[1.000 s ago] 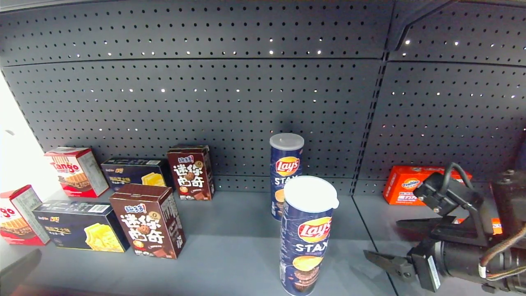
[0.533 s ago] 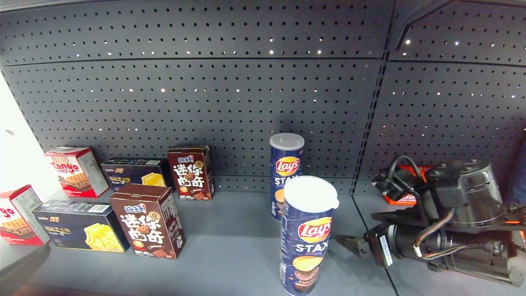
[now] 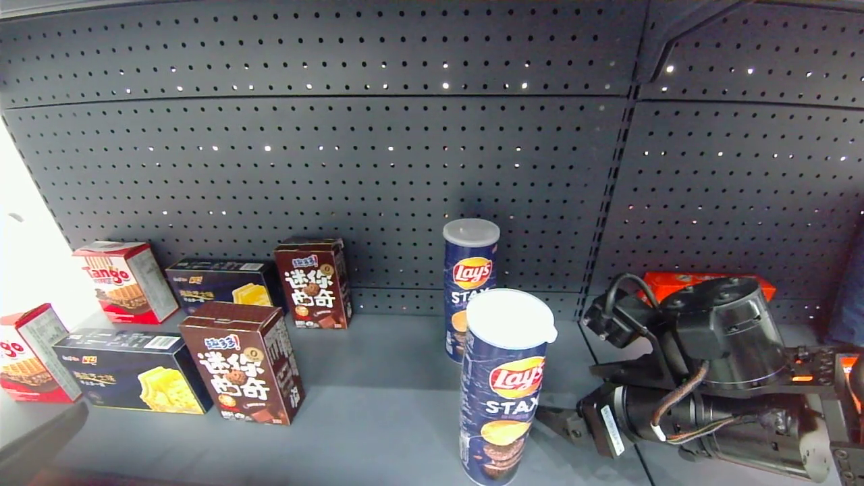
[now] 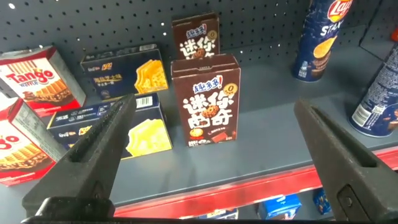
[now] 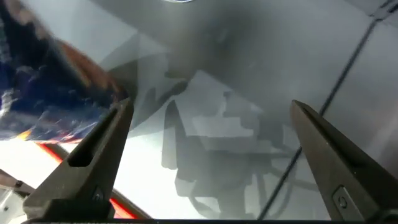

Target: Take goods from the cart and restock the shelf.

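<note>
Pincer on your right, the right pincer (image 3: 568, 393), is hanging with its jaws spread wide and gripping nothing, low over the shelf (image 3: 378, 432), just beside the right flank of the front chip can (image 3: 503, 385); whether a fingertip is touching it cannot be told. That can is standing upright near the shelf's front edge, and a second chip can (image 3: 470, 283) is standing behind it by the pegboard (image 3: 337, 169). Your left pincer (image 4: 211, 152) is likewise gaping wide and empty, facing the brown cookie box (image 4: 206, 99), with a dark blue box (image 4: 134, 127) sitting just to that box's left.
</note>
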